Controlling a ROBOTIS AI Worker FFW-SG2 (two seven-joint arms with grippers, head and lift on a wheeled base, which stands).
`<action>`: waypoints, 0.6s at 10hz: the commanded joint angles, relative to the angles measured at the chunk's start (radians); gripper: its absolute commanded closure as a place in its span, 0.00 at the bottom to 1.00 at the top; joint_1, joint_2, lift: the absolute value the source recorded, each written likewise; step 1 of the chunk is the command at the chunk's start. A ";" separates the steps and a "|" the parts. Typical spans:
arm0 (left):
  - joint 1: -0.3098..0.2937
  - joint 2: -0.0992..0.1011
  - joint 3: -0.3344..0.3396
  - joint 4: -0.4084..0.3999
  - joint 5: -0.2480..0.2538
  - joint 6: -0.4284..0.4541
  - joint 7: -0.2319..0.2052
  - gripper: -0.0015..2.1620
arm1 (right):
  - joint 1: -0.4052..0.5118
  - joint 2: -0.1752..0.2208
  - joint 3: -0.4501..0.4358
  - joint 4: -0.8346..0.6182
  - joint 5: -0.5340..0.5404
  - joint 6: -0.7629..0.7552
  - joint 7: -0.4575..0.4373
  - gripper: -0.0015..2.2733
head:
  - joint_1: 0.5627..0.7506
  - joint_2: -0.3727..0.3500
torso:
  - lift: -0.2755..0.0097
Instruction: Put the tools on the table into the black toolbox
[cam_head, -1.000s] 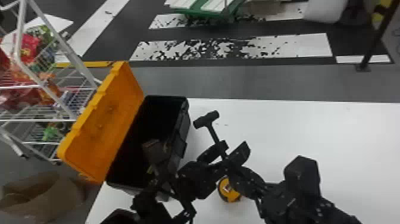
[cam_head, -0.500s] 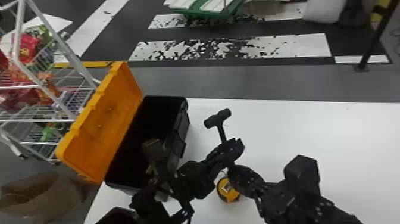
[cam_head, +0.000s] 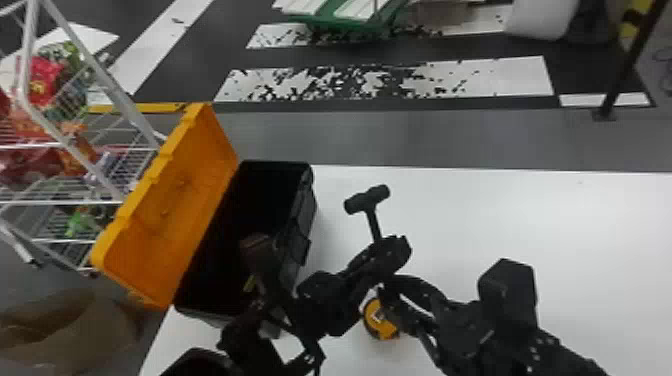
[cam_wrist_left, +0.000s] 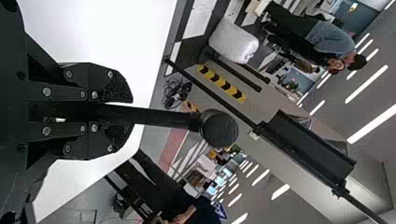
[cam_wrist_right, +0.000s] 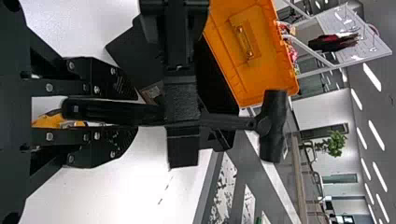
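Note:
A black hammer (cam_head: 367, 200) is raised over the table, head up, right of the black toolbox (cam_head: 305, 220) and its lifted orange lid. My left gripper (cam_head: 387, 253) is closed on its handle; in the left wrist view the gripper (cam_wrist_left: 114, 113) has the handle between both fingers. Lower down, my right gripper (cam_head: 389, 287) grips the handle's end; in the right wrist view the gripper (cam_wrist_right: 116, 113) has its fingers against both sides. A yellow-and-black tape measure (cam_head: 377, 319) lies on the table below the right gripper. Part of the toolbox is behind the left arm.
A small yellow item (cam_head: 250, 283) shows inside the dark toolbox. Left of the lid stands a white wire cart (cam_head: 65, 200) with colourful packages, a cardboard box (cam_head: 65, 330) below. White tabletop (cam_head: 590, 225) extends to the right.
My left gripper has gone from open around the handle to shut on it. The hammer's head has swung slightly right and the handle stands more upright. My right gripper has hardly moved.

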 joint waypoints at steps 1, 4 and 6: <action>0.001 0.002 0.003 0.002 0.001 0.003 -0.002 0.99 | 0.007 0.002 -0.002 -0.002 -0.004 -0.005 -0.001 0.05 | 0.70 0.85 | 0.83; 0.004 0.006 0.015 -0.004 -0.017 0.000 -0.002 0.99 | 0.045 0.002 -0.015 -0.034 -0.025 -0.011 -0.001 0.03 | 0.70 0.85 | 0.83; 0.010 0.017 0.072 -0.030 -0.031 -0.006 -0.003 0.99 | 0.102 0.002 -0.066 -0.062 -0.042 -0.033 -0.001 0.03 | 0.70 0.86 | 0.83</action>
